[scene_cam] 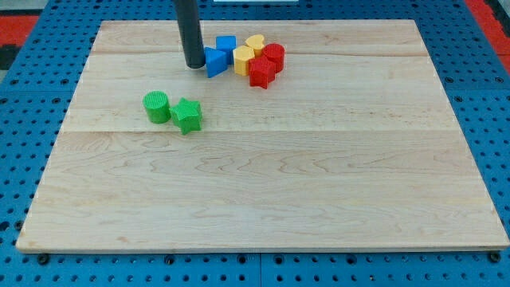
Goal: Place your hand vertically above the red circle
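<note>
The red circle (pixel 275 56) sits at the right end of a tight cluster near the view's top. Near it are a red star (pixel 260 72), a yellow hexagon (pixel 244 59) and a yellow heart (pixel 255 43). A blue triangle (pixel 215 61) and a blue cube (pixel 226 44) form the cluster's left side. My tip (pixel 194 64) stands just left of the blue triangle, touching or nearly touching it, well to the left of the red circle.
A green cylinder (pixel 156 106) and a green star (pixel 188 115) sit side by side lower left of the cluster. The wooden board (pixel 263 183) lies on a blue pegboard surface (pixel 24 119).
</note>
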Tool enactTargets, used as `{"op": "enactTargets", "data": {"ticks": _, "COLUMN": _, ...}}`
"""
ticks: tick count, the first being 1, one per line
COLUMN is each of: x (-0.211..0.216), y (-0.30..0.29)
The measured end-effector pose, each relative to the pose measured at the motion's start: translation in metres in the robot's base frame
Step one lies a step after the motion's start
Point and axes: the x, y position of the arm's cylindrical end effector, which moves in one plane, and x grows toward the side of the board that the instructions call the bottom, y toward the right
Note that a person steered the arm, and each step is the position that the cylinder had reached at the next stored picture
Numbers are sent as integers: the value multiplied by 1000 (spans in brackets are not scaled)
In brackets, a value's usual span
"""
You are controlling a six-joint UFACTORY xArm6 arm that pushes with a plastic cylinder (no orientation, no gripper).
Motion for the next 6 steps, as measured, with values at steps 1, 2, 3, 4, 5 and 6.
{"op": "enactTargets", "data": {"ticks": 1, "x": 6, "y": -2}}
{"op": "enactTargets", "data": {"ticks": 2, "x": 52, "y": 13}}
{"op": "enactTargets", "data": {"ticks": 3, "x": 93, "y": 81}}
{"op": "enactTargets", "data": {"ticks": 4, "x": 100, "y": 182}}
{"op": "enactTargets", "data": {"ticks": 5, "x": 43, "y": 242}}
{"op": "enactTargets", "data": {"ticks": 6, "x": -16, "y": 267}}
